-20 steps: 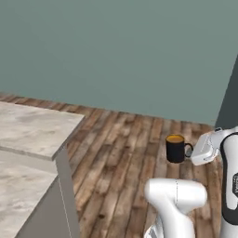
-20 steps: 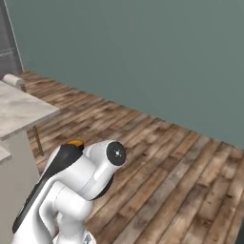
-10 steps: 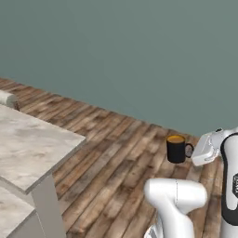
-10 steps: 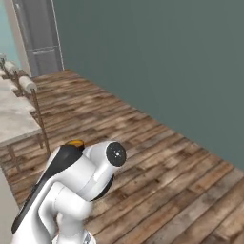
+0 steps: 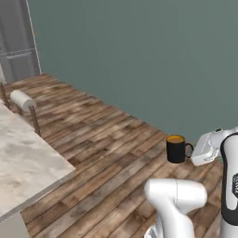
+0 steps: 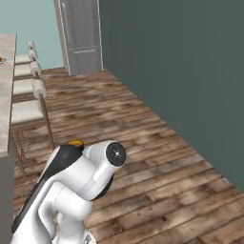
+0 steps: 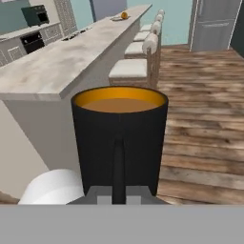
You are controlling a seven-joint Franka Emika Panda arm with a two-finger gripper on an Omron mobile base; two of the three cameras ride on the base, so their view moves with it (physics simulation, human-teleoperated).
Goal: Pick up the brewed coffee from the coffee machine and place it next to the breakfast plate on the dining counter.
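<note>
No brand, label or writing can be read on anything. Nearest, the two-finger gripper [image 5: 191, 152] holds the one small black cylindrical mug of brewed coffee [image 7: 119, 143] by its side handle, upright in the air above the wooden plank floor [image 5: 107, 153]; the fingers close on the handle, and the orange-brown liquid lies level near the rim. In the left base view the mug [image 5: 176, 148] hangs beside the white wrist, well apart from the counter. Beyond it runs the single long beige-grey marble-patterned dining counter [image 7: 62, 62], with a row of at least four white-cushioned wooden stools [image 7: 138, 59] along its side. Far down the counter sits one light grey breakfast plate with orange-brown food [image 7: 121, 17]. A grey refrigerator [image 7: 217, 24] stands against the far wall.
</note>
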